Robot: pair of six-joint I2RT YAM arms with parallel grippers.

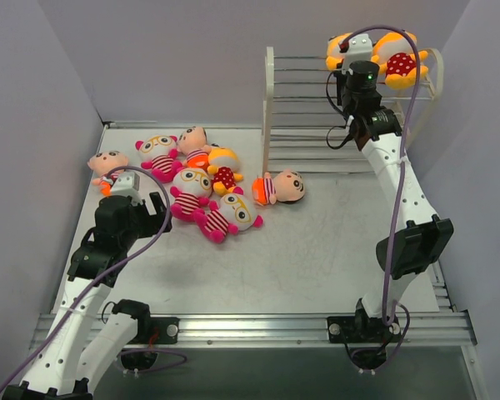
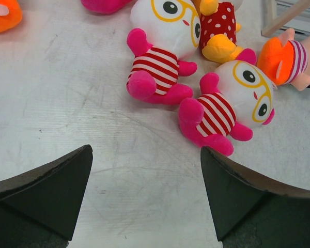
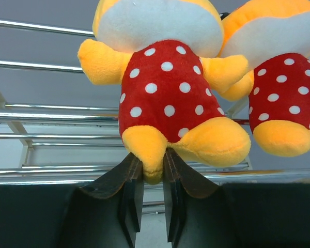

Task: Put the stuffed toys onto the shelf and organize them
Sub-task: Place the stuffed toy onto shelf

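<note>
The white wire shelf (image 1: 271,108) stands at the back right. Two yellow polka-dot dolls are on its top tier: one (image 1: 400,62) lies free, and my right gripper (image 1: 356,65) is shut on the foot of the other (image 1: 338,50). In the right wrist view the fingers (image 3: 154,157) pinch that doll's (image 3: 163,88) yellow foot, with the second doll (image 3: 281,88) to its right. My left gripper (image 2: 144,175) is open and empty above the bare table, just short of two pink-striped dolls (image 2: 160,57) (image 2: 232,103). In the top view it (image 1: 150,212) is left of the pile.
On the table lie three pink-striped dolls (image 1: 158,154) (image 1: 190,190) (image 1: 233,215), three peach-faced dolls (image 1: 107,164) (image 1: 193,143) (image 1: 282,187) and a polka-dot doll (image 1: 223,169). Grey walls close in the left, back and right sides.
</note>
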